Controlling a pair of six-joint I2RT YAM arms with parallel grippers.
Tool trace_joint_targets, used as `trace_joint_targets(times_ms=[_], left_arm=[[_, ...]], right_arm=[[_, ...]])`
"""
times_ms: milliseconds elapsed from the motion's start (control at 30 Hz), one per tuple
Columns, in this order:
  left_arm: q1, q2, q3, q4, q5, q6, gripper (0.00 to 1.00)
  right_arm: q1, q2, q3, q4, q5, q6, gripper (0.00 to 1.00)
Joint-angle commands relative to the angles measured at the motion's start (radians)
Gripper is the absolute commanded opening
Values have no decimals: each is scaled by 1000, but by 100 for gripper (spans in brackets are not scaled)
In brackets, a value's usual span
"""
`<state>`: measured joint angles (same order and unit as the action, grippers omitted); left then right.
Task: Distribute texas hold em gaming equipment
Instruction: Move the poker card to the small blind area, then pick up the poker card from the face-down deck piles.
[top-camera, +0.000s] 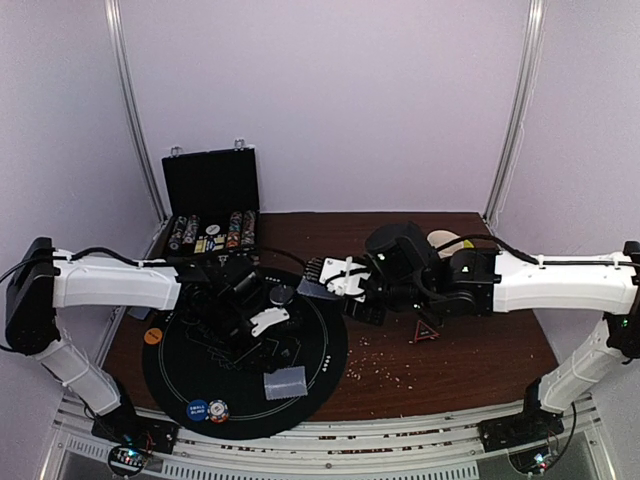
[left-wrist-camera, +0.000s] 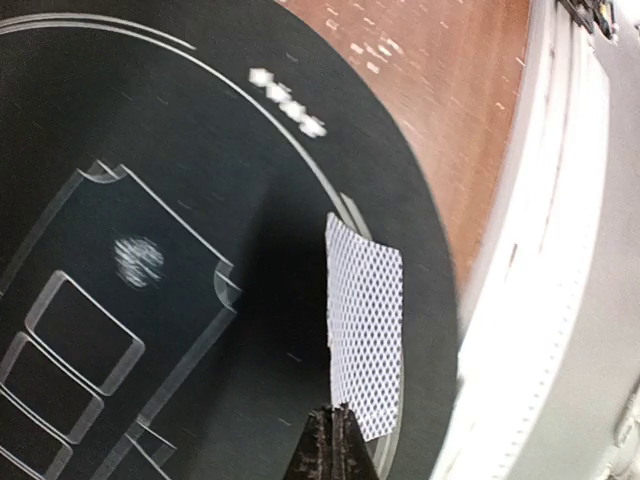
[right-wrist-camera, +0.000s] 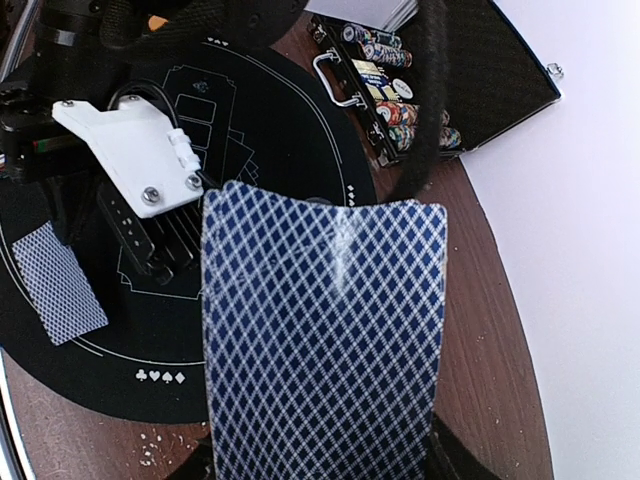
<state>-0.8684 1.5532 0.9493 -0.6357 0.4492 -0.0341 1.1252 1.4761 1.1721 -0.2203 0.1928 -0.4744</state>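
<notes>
Blue-diamond-backed card (right-wrist-camera: 325, 330) fills the right wrist view, pinched upright in the right claw (top-camera: 322, 280) above the far rim of the round black mat (top-camera: 325, 365). The left claw (left-wrist-camera: 333, 440) hangs with tips pressed together, gripping a second card (left-wrist-camera: 365, 325) by its edge. That card hangs above the mat's near edge, beside the bench (top-camera: 480, 360) lip. A blue disc (top-camera: 197, 409) and a red-white disc (top-camera: 218, 409) touch at the near-left rim.

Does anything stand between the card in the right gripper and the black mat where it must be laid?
Partly. The left gripper hangs over the middle of the mat, just left of the held card in the right gripper. The mat's right part, nearest that card, shows nothing in the way.
</notes>
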Motion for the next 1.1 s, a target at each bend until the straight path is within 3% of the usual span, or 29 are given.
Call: trace_joint_targets(times_ms=[0, 233, 533, 633, 700, 967, 1067], left_arm=[[-16, -93, -43, -80, -37, -152, 0], [-31, -179, -159, -69, -62, -304, 0], [-34, -164, -214, -64, -80, -268, 0], [-34, -175, -161, -64, -89, -258, 38], [-34, -182, -121, -64, -89, -245, 57], [-11, -263, 124, -26, -298, -245, 82], [59, -303, 184, 70, -281, -268, 92]], right_arm=[[-4, -61, -21, -17, 13, 24, 49], [-4, -70, -30, 6, 1, 14, 49], [-4, -62, -31, 6, -16, 12, 49], [-5, -60, -28, 6, -19, 13, 49], [-5, -59, -25, 4, -20, 12, 49], [-4, -44, -1, -11, -42, 0, 49], [-3, -34, 8, -6, -52, -15, 49]])
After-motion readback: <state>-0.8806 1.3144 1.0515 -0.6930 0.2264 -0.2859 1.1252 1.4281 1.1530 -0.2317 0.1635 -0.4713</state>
